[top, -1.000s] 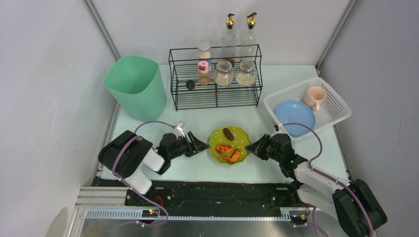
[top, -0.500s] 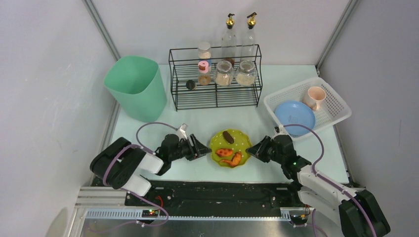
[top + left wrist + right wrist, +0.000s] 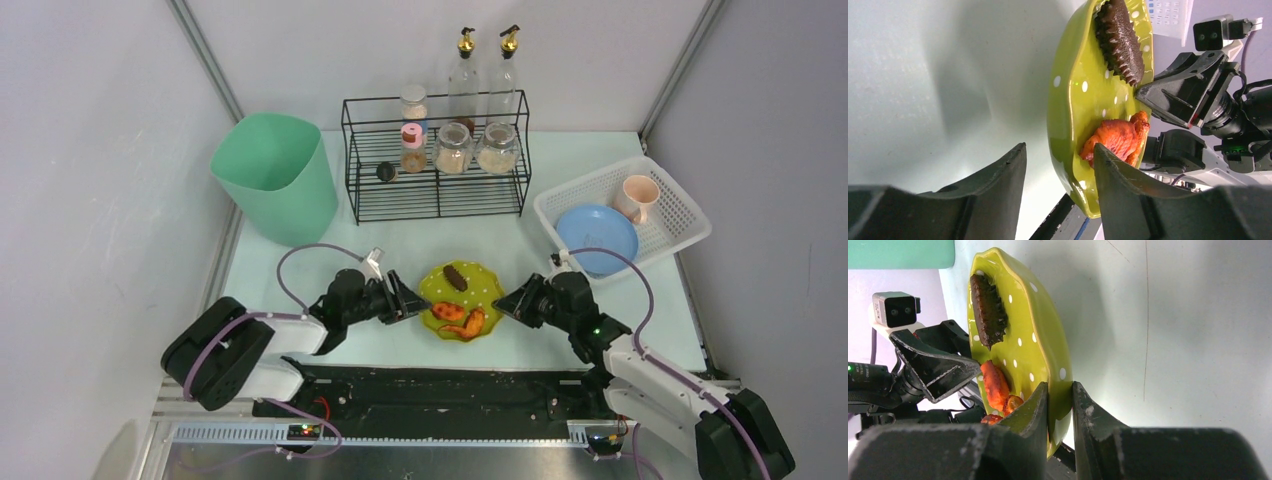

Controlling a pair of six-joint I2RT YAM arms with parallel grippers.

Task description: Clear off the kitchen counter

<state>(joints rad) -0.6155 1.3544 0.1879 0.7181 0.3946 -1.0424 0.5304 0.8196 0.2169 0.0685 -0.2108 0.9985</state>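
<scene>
A green white-dotted plate [image 3: 462, 296] is held just above the pale kitchen counter [image 3: 470, 235] between my two grippers. It holds a dark brown spiky piece [image 3: 455, 277] and orange food pieces [image 3: 462, 318]. My right gripper [image 3: 510, 305] is shut on the plate's right rim [image 3: 1060, 385]. My left gripper [image 3: 415, 305] is open with its jaws on either side of the plate's left rim [image 3: 1059, 150]. In the left wrist view the plate [image 3: 1073, 100] shows edge-on, with the brown piece [image 3: 1120, 40] and orange food [image 3: 1118, 140]. The plate [image 3: 1033, 340] also shows edge-on in the right wrist view.
A mint green bin [image 3: 275, 180] stands at the back left. A black wire rack [image 3: 435, 190] with jars stands at the back middle, two bottles behind it. A white slatted basket [image 3: 670, 215] at the right holds a blue plate [image 3: 597, 238] and a pink cup [image 3: 638, 197].
My left arm has risen a little, with its open jaws around the plate's left rim. The plate has shifted slightly toward the near edge, with the right gripper still on it.
</scene>
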